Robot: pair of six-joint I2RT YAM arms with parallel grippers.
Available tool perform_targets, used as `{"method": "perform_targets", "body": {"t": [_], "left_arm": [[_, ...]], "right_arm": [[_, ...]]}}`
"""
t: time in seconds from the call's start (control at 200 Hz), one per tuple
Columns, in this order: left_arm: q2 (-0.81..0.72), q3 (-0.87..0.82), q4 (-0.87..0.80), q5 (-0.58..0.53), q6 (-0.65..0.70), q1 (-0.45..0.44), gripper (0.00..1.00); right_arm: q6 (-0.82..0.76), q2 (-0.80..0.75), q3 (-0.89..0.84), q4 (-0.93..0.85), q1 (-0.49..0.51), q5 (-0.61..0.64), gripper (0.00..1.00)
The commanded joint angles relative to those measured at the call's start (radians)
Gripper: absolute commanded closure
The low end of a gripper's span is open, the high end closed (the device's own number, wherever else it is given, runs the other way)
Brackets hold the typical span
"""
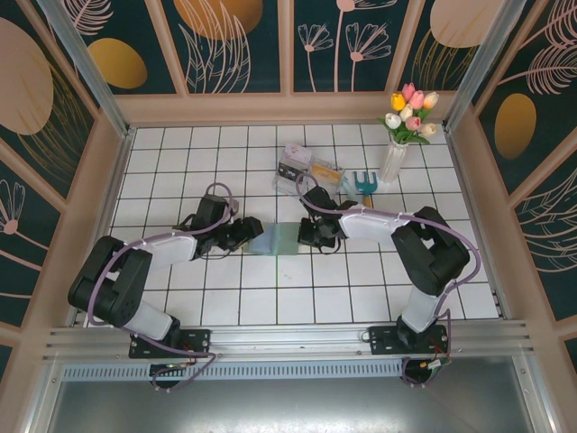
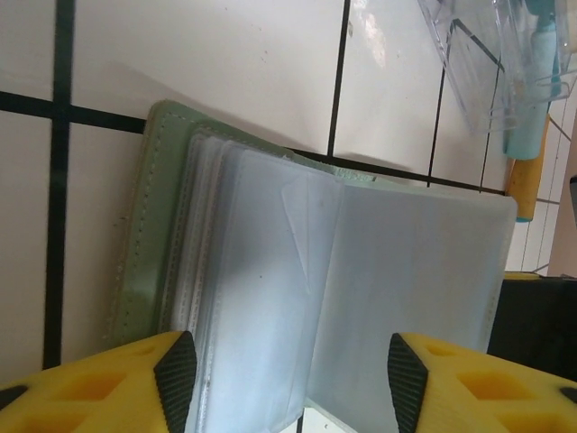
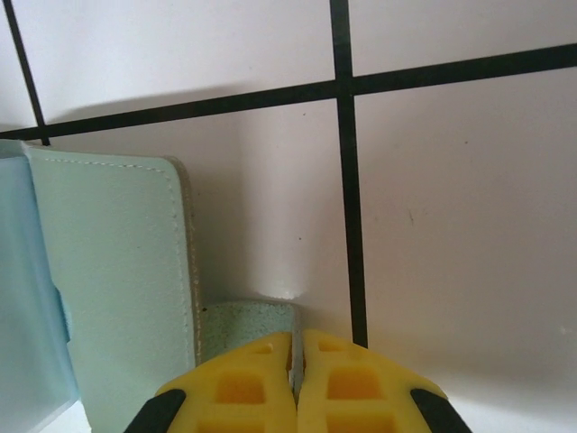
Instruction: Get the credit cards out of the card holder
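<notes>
The card holder (image 1: 275,240) lies open on the white tiles between my two grippers. In the left wrist view its grey-green cover (image 2: 151,234) is at the left and cloudy clear sleeves (image 2: 379,280) fan up from it. My left gripper (image 2: 288,383) is open, one finger on each side of the sleeves and neither pad touching them. My right gripper (image 3: 296,365) is shut on the small grey-green tab (image 3: 248,320) that sticks out beside the holder's cover (image 3: 108,262). The credit cards are hidden; I cannot make one out in the sleeves.
A clear plastic compartment tray (image 1: 302,171) sits just beyond the holder, with a teal garden fork (image 1: 363,183) beside it. A white vase of tulips (image 1: 397,153) stands at the back right. Wooden walls enclose the tiled floor.
</notes>
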Motion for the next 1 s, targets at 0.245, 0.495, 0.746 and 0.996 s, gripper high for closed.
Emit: {"method": "perform_targets", "body": {"t": [0.245,0.495,0.746,0.996], "left_arm": [[0.041,0.051,-0.064,-0.03,0.032,-0.015,0.38],[0.025,0.062,-0.123,-0.09,0.073,-0.015,0.33],[0.054,0.057,-0.091,-0.041,0.058,-0.033,0.37],[0.076,0.082,-0.101,0.003,0.081,-0.048,0.38]], "right_arm": [[0.008,0.024,0.007,-0.009,-0.009,0.008,0.96],[0.009,0.029,0.008,-0.008,-0.008,0.009,0.96],[0.007,0.031,0.013,-0.004,-0.008,0.006,0.96],[0.008,0.035,0.016,0.007,-0.008,-0.011,0.96]]}}
